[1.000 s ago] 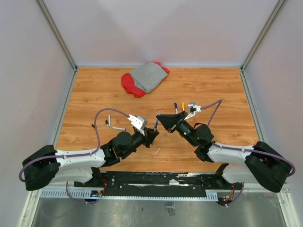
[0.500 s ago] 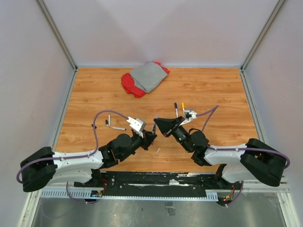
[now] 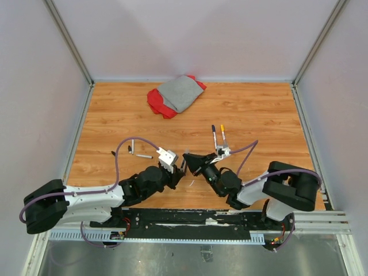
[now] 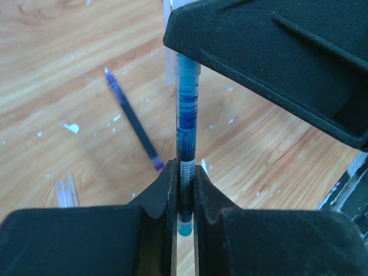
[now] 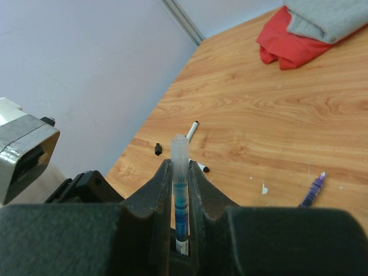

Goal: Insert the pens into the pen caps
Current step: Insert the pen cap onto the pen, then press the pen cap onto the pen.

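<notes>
Item: 1 blue pen (image 4: 187, 115), held off the surface (image 3: 259, 109) near its front middle, shared by 2 arms. Left end effector (image 4: 184, 175) is clamped together on the labelled lower barrel. Right end effector (image 5: 181, 184) is clamped on the opposite end, where a pale translucent tube (image 5: 179, 150) stands proud of its fingers; probably the cap, though whether it is fully seated cannot be told. Purpose of the hold, as judged: 1 arm steadies the barrel while the other presses along the same axis. Surroundings: 1 purple pen (image 4: 132, 121) lying loose just beneath; 1 dark-ended pen (image 3: 214, 135) and 1 yellow-orange-ended pen (image 3: 223, 134) just beyond the right arm; 2 pens (image 3: 133, 145) and 2 black caps (image 3: 113, 153) to the left; grey cloth (image 3: 178, 92) over red cloth (image 3: 155, 100) at the far edge, well apart. Obstructions: none between the fingers; the 2 noses nearly meet, leaving little barrel exposed
</notes>
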